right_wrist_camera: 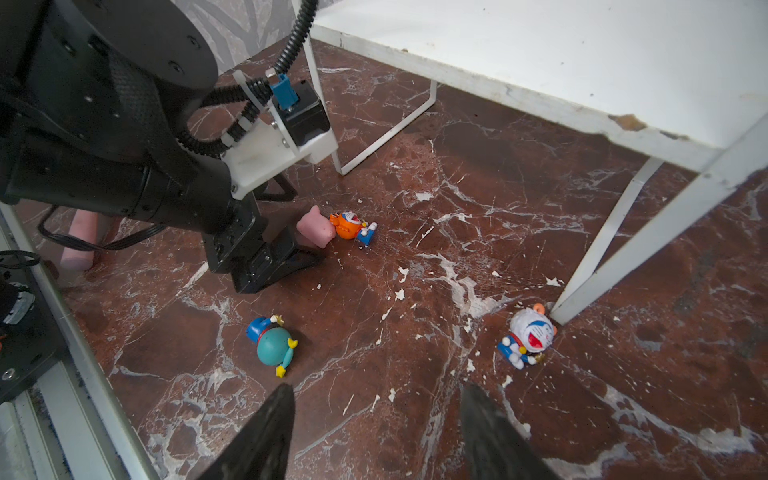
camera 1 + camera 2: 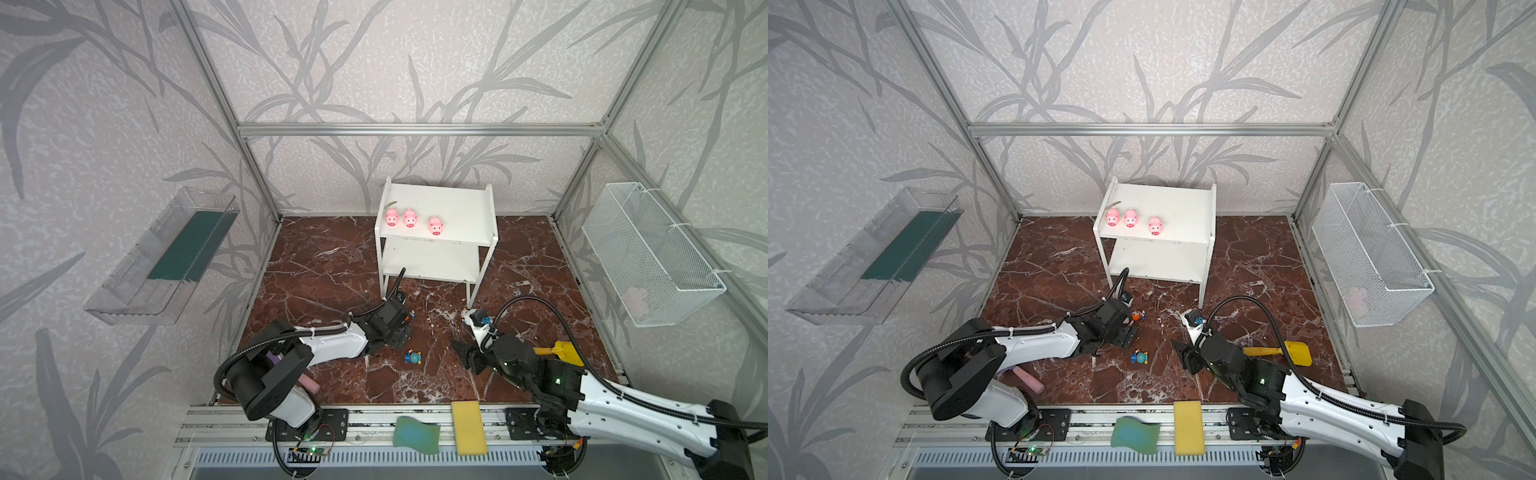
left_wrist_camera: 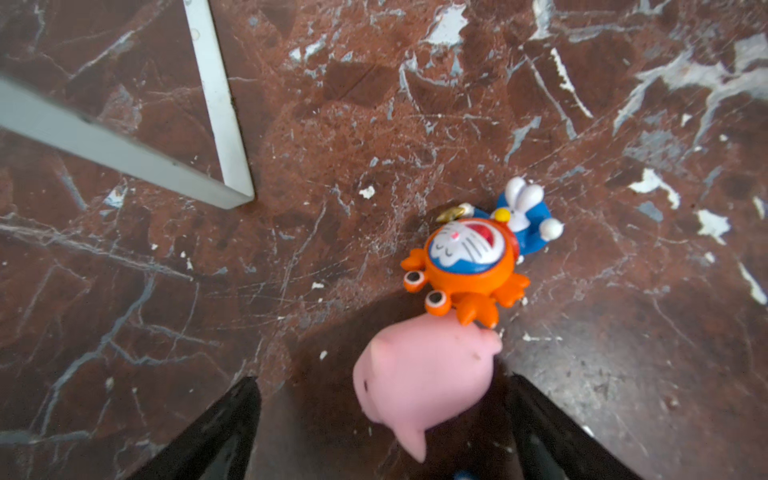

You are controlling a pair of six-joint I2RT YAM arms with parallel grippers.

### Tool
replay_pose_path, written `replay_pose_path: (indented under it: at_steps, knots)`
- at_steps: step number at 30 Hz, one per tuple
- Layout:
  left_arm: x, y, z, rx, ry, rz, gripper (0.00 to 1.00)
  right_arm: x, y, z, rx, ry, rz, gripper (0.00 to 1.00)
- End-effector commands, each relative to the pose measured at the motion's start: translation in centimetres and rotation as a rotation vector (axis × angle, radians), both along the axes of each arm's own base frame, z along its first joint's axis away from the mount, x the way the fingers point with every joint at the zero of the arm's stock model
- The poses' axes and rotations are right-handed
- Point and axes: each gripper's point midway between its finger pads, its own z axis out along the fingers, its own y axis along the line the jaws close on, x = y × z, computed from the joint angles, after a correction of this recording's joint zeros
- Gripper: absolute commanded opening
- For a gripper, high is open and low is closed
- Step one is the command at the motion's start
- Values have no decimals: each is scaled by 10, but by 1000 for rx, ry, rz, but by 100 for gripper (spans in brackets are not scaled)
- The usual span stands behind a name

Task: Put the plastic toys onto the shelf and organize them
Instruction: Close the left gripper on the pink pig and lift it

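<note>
The white shelf stands at the back with three pink pigs in a row on its top board. A fourth pig lies on its side on the marble floor between the spread fingers of my left gripper, which is open; neither finger visibly touches it. An orange figurine lies against this pig's far side. A teal figurine lies in front of my right gripper, open and empty above the floor. A white-blue figurine rests by a shelf leg.
A yellow toy shovel lies behind the right arm. A yellow sponge and a green sponge sit on the front rail. A pink cylinder lies under the left arm. A wire basket and a clear tray hang on the side walls.
</note>
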Motion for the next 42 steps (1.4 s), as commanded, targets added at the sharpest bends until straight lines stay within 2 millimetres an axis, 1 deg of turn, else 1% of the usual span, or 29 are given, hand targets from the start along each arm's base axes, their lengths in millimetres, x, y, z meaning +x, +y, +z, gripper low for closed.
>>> replay_pose_path:
  at_steps: [1,7,10,13,19,25,27,28,30,32,34,37,42]
  knots:
    - [3,-8,1,-18,2,-19,88,0,-2,0,3,-1,-11,64]
    - [-1,-12,2,-22,18,-54,72,1,-1,0,-3,-2,-9,64]
    - [-7,-17,3,-28,47,-102,60,1,-1,-1,-6,-1,-8,64]
    - [-13,-19,7,-41,63,-114,50,1,-1,-3,-4,4,-10,64]
    - [-23,-23,22,-43,34,-154,45,-1,-4,-11,-10,24,-16,64]
    - [-38,-37,33,-79,30,-212,36,-2,-12,-15,-9,30,-39,64]
    - [-40,-40,34,-91,29,-215,36,-3,-15,-16,-8,30,-46,64]
    - [-40,-40,33,-95,28,-210,38,-3,-16,-16,-8,29,-50,64]
    - [-38,-39,32,-94,19,-194,46,-3,-17,-15,-5,30,-50,64]
    - [-34,-34,32,-78,-1,-168,60,-4,-17,-15,-5,32,-49,64]
    - [-29,-27,31,-59,-21,-113,69,-5,-17,-15,-5,35,-46,64]
    - [-22,-17,31,-12,-56,-75,75,-5,-16,-16,-7,38,-43,64]
    - [-16,-17,24,-6,-45,-74,76,-5,-14,-17,-7,46,-38,64]
